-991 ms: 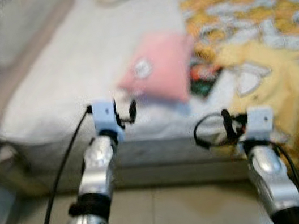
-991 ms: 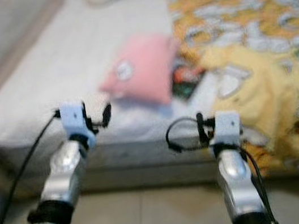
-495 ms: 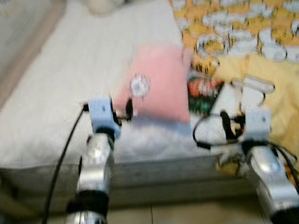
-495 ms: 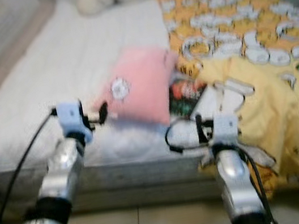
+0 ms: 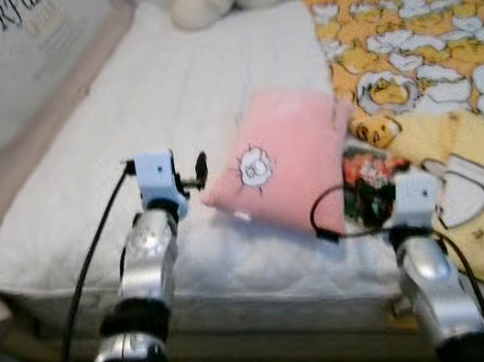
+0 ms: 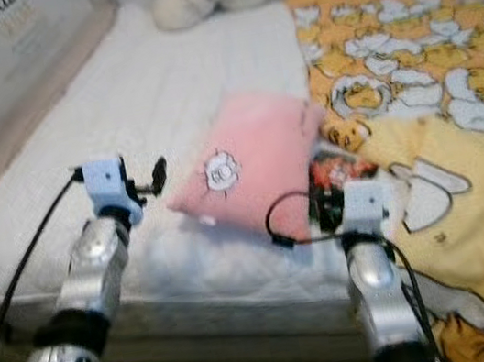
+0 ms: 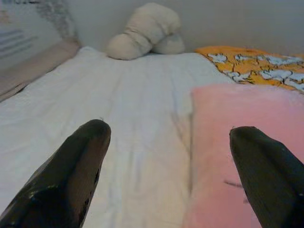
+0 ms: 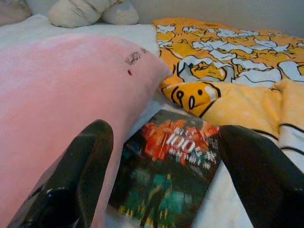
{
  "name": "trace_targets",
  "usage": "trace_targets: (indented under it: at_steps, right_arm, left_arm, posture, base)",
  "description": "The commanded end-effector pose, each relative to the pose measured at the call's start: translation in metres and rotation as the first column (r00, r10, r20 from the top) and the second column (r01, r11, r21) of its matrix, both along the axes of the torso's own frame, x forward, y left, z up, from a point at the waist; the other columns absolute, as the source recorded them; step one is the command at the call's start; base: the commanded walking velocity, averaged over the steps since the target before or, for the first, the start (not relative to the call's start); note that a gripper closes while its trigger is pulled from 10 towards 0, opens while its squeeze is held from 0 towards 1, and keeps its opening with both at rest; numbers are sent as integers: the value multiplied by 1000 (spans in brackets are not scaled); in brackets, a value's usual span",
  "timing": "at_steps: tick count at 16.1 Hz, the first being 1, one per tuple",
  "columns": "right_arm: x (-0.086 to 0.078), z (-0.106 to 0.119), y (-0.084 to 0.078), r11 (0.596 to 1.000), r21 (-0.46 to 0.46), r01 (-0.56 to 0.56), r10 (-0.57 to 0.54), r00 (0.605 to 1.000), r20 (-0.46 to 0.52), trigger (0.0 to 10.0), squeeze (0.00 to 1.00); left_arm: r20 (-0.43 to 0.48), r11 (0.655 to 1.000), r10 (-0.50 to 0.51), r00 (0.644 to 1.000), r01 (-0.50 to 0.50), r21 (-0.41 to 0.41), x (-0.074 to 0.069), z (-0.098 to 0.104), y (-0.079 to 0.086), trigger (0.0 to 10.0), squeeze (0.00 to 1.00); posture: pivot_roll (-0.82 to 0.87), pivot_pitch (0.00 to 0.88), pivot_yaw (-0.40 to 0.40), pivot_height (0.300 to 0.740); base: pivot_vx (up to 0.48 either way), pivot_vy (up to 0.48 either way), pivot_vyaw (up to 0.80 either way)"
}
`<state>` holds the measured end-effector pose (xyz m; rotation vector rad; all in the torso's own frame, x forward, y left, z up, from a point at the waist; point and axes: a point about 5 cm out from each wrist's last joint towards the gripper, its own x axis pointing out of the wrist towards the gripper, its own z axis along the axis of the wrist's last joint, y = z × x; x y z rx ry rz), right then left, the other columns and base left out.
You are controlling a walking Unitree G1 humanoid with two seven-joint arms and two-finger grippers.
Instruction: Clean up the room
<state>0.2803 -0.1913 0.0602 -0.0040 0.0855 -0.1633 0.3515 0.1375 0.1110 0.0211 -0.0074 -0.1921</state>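
White mattress (image 5: 165, 110) carries a pink pillow (image 5: 282, 170), book (image 8: 173, 173) and yellow blanket (image 5: 442, 45); both tools (image 7: 168, 178) (image 8: 164, 178) hover apart-fingered.

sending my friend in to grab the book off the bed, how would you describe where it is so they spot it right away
On the bed's white mattress, find the pink pillow near the front edge, beside the yellow cartoon-print blanket. The book lies flat in the gap between them, partly tucked under the pillow's edge, just ahead of the right gripper. It is the only dark, glossy thing there, with a red and green printed cover.
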Motion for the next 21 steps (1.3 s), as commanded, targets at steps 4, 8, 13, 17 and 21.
trace_targets:
  at_steps: [4, 8, 13, 17, 21]
  right_arm:
    - [31, 27, -6, 991, 131, 4, -3, 1000, -5, 10000, 0]
    - [41, 14, -23, 907, 408, 108, -60, 990, -128, 10000, 0]
    - [33, -14, -40, 830, 524, 192, -66, 966, -249, 10000, 0]
    - [47, -11, -7, 870, 487, 73, 55, 968, -245, 10000, 0]
    - [54, -11, 20, 888, 459, -20, 145, 960, -239, 10000, 0]
  left_arm:
    - [-70, 1000, -26, 997, 27, 3, 23, 16, 1, 10000, 0]
    - [-313, 953, -294, 903, 300, -28, 34, 16, -33, 10000, 0]
    - [-449, 943, -316, 836, 327, -56, 29, 3, -56, 10000, 0]
    - [-434, 972, -123, 893, 195, 127, 28, -7, -47, 10000, 0]
    - [-442, 984, -143, 885, 174, 30, 26, -9, -55, 10000, 0]
  posture:
    - [25, 0, 1, 727]
    - [9, 0, 19, 727]
    - [-47, 0, 71, 727]
    - [-109, 69, 69, 727]
    - [-125, 120, 43, 727]
  base:
    - [467, 0, 0]
    - [0, 0, 0]
    - [0, 0, 0]
    - [0, 0, 0]
    - [0, 0, 0]
